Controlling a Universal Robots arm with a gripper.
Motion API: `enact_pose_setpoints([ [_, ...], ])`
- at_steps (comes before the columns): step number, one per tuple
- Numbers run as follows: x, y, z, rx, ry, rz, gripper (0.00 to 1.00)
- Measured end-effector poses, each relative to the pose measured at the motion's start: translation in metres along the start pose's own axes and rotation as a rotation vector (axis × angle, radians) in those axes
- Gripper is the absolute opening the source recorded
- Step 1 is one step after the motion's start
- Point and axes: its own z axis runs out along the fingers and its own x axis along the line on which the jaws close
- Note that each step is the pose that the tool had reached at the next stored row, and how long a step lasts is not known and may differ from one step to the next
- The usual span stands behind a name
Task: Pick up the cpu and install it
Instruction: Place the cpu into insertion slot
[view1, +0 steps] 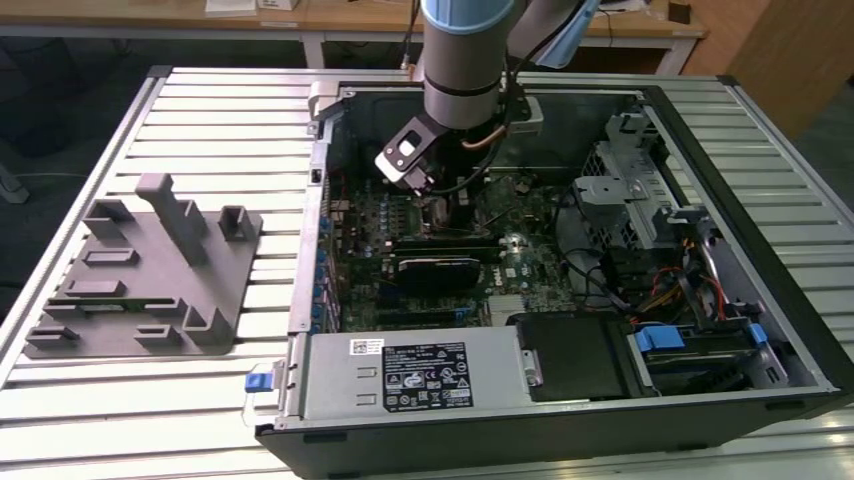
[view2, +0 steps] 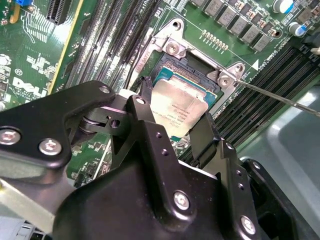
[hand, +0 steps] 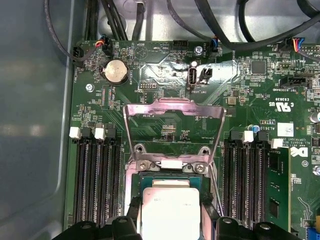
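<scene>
A ribbed, silvery metal table (view1: 200, 110) fills the room's foreground, with pale wooden desks (view1: 334, 20) along the far side. On the exterior view's left of the table lies a matt grey fixture (view1: 147, 270), a flat slab with blocky uprights and rectangular recesses. Just to its right lies an open black computer case (view1: 534, 440), with a bare sheet-metal power supply (view1: 400, 375) at its near edge. The smooth grey arm (view1: 467, 50) reaches down from the far side into the middle of the case. In the first wrist view the glossy green motherboard (hand: 165, 75) carries a round silver coin battery (hand: 115, 71) and long black memory slots (hand: 95, 175). Its thin steel load plate (hand: 172, 107) is swung up off the black-framed socket (view2: 185, 62). The gripper (view2: 172, 112), angular black metal with bright screw heads, is closed on the cpu (view2: 180, 107), one finger against each side edge. The cpu, a flat square with a brushed silver top and a paler greenish rim, sits at the socket opening. Whether it is fully seated cannot be told. A thin wire lever (view2: 280, 95) sticks out beside the socket.
</scene>
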Motion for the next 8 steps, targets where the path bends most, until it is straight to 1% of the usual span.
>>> enact_pose_setpoints([
  [8, -0.0002, -0.0003, 0.0021, -0.0003, 0.0009, 0.000, 0.55],
])
